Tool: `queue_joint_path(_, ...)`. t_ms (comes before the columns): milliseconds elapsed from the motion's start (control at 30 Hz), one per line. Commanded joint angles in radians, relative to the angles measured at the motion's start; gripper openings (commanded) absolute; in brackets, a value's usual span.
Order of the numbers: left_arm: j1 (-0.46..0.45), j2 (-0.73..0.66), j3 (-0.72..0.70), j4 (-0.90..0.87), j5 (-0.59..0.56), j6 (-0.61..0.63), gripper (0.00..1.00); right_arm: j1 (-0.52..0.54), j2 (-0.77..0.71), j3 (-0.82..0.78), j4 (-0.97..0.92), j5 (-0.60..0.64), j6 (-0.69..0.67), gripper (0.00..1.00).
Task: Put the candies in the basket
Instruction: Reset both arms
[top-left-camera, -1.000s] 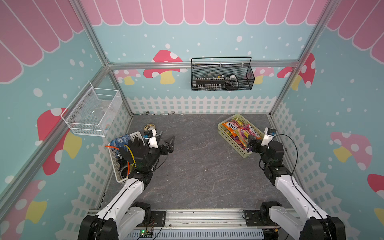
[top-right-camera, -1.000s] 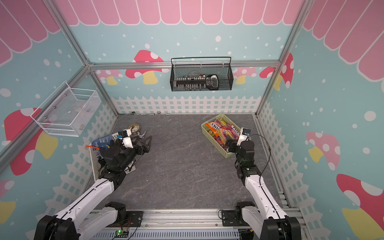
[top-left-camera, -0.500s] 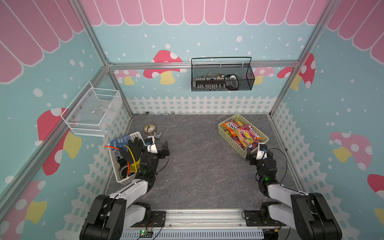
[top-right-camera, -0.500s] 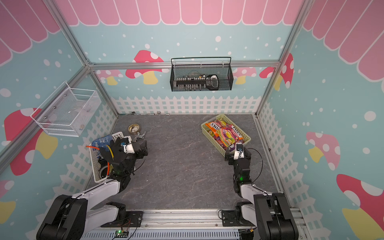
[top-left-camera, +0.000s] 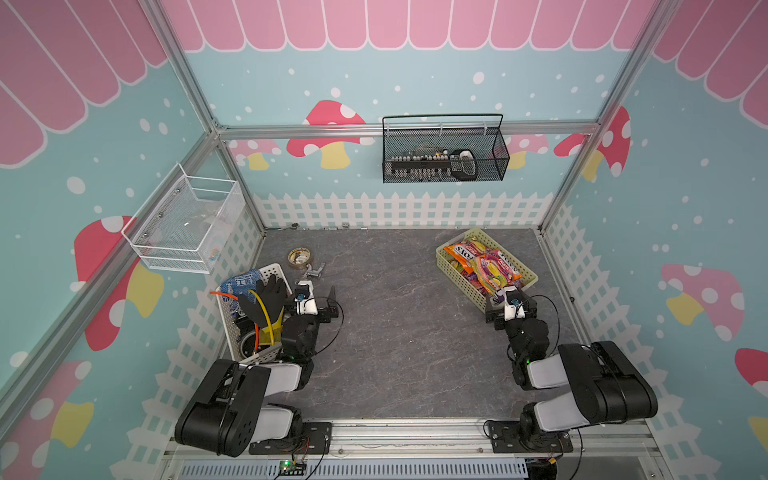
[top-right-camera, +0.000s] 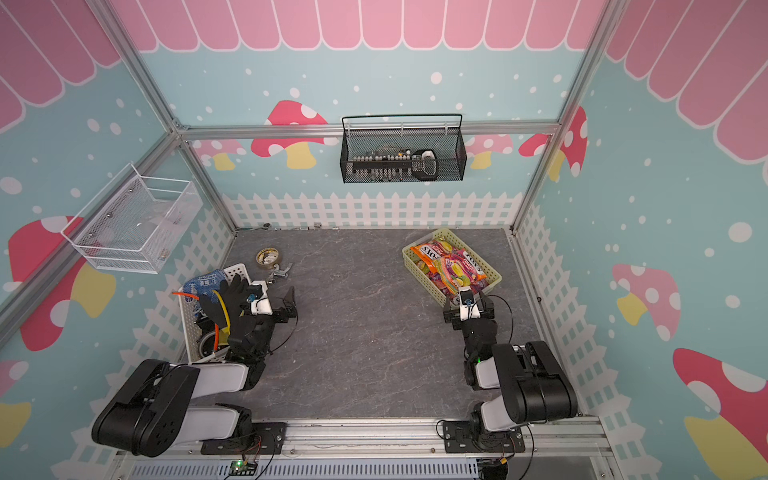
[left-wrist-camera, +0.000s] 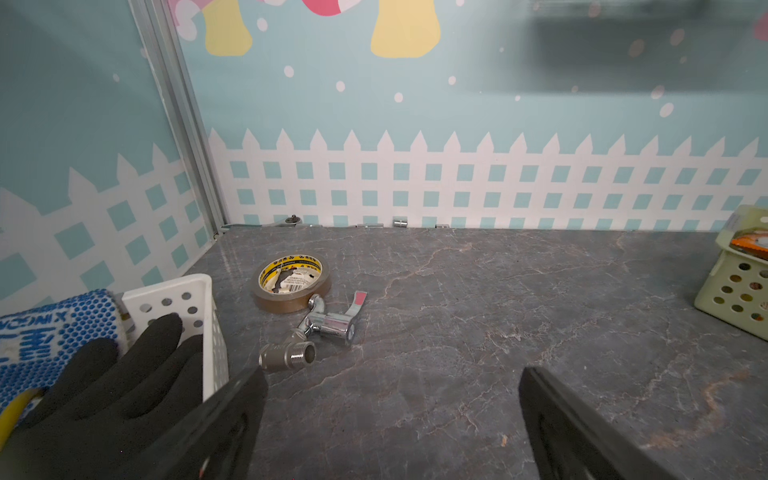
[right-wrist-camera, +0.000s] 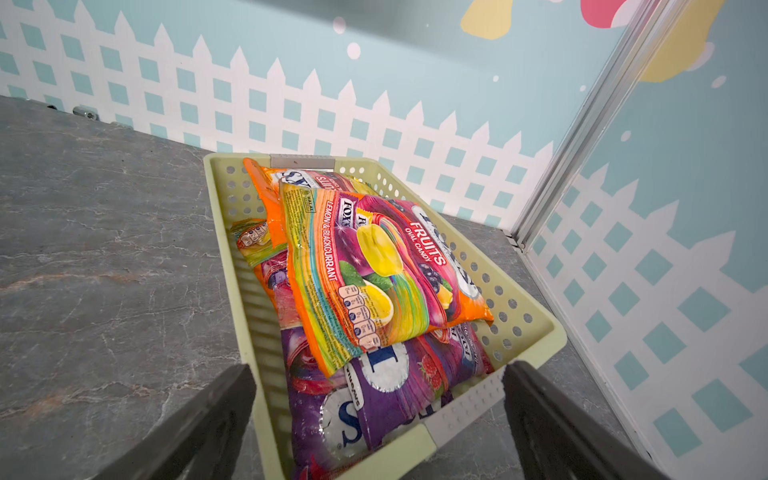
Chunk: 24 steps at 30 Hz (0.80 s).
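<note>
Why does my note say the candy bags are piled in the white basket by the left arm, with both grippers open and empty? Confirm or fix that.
The basket is wrong. The candy bags lie piled in the pale yellow-green basket in front of the right gripper, as the right wrist view shows. The white basket by the left arm holds gloves and tubing. The rest stands: right and left gripper are open and empty.

- "FOX'S", "FRUITS OVAL CANDY" and "LEMON & BLACKCURRANT" are read on the top candy bag (right-wrist-camera: 374, 266) in the basket (right-wrist-camera: 536, 332).
- Large dark blue letters, only partly legible, are seen on the purple bag (right-wrist-camera: 386, 399).
- Print on the tape roll (left-wrist-camera: 291, 278) cannot be made out.
</note>
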Motion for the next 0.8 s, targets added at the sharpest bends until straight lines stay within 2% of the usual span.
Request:
queue_joint_path(0, 0.002, 0.064, -0.011, 0.177, 0.02, 0.04, 0.99, -0.008, 0.016, -0.014, 0.131, -0.011, -0.01, 0.98)
queue_joint_path(200, 0.04, 0.069, -0.018, 0.174, 0.062, -0.001, 0.99, -0.013, 0.021, 0.006, 0.099, 0.048, 0.019, 0.99)
queue_joint_path(300, 0.06, 0.145, -0.02, 0.251, 0.084, -0.004, 0.99, -0.015, 0.018, 0.02, 0.069, 0.077, 0.036, 0.99)
queue_joint_path(367, 0.061, 0.121, 0.001, 0.172, 0.085, -0.016, 0.99, -0.017, 0.022, 0.038, 0.043, 0.1, 0.046, 0.99)
queue_joint_path(467, 0.083, 0.14, 0.032, 0.143, 0.097, -0.036, 0.99, -0.016, 0.022, 0.073, -0.025, 0.18, 0.081, 0.99)
queue_joint_path(600, 0.127, 0.133, 0.064, 0.067, 0.152, -0.072, 0.99, -0.017, 0.022, 0.069, -0.02, 0.189, 0.082, 0.99)
queue_joint_path(767, 0.129, 0.133, 0.061, 0.079, 0.155, -0.072, 0.99, -0.017, 0.024, 0.07, -0.02, 0.19, 0.082, 0.99)
